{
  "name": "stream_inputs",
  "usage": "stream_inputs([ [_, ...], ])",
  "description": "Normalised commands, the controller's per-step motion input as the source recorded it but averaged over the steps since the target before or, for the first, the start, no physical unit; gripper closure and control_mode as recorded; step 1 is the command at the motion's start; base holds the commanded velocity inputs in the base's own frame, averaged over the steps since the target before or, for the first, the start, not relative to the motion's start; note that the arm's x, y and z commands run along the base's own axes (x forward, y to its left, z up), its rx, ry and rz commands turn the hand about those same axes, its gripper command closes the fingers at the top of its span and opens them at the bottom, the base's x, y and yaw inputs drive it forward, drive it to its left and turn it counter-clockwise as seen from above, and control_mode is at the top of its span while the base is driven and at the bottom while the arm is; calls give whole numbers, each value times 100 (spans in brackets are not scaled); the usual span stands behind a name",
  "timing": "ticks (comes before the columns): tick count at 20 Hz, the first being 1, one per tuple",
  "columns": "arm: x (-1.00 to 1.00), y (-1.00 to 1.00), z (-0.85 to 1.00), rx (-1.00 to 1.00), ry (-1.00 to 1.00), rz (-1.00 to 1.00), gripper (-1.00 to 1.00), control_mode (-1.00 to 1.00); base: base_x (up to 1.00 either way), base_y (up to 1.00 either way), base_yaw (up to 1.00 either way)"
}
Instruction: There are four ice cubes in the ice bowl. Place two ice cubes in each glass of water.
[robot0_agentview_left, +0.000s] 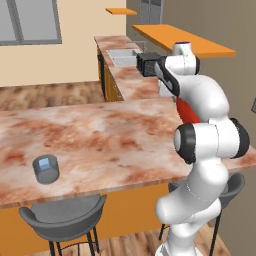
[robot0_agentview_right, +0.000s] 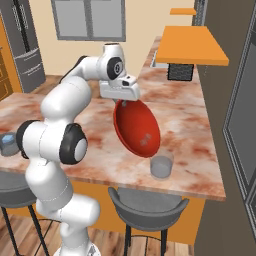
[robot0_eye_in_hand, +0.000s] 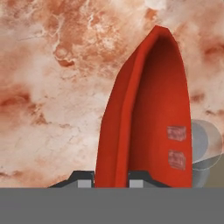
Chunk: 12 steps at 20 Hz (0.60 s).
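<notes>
So the gripper (robot0_eye_in_hand: 111, 178) is clamping the rim of the red ice bowl (robot0_agentview_right: 137, 127), one finger on each side of the wall, holding it up off the marble counter (robot0_agentview_right: 185, 115) and tipping it steeply. Two ice cubes (robot0_eye_in_hand: 176, 133) are sitting inside against the tilted wall, over at about 4 o'clock in the hand view. One glass of water (robot0_agentview_right: 162, 165) is standing right under the bowl's low edge, around 5 o'clock from it. The other glass (robot0_agentview_left: 46, 169) is sitting well apart near the counter's front edge, with an ice cube (robot0_agentview_left: 45, 163) in it.
</notes>
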Motion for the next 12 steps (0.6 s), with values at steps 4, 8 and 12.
stream_inputs([
  [4,0,-6,0,4,0,0,100,-100,0,0,0],
  [8,0,-11,12,2,0,0,100,-100,0,0,0],
  [12,0,-16,13,2,0,0,100,-100,0,0,0],
])
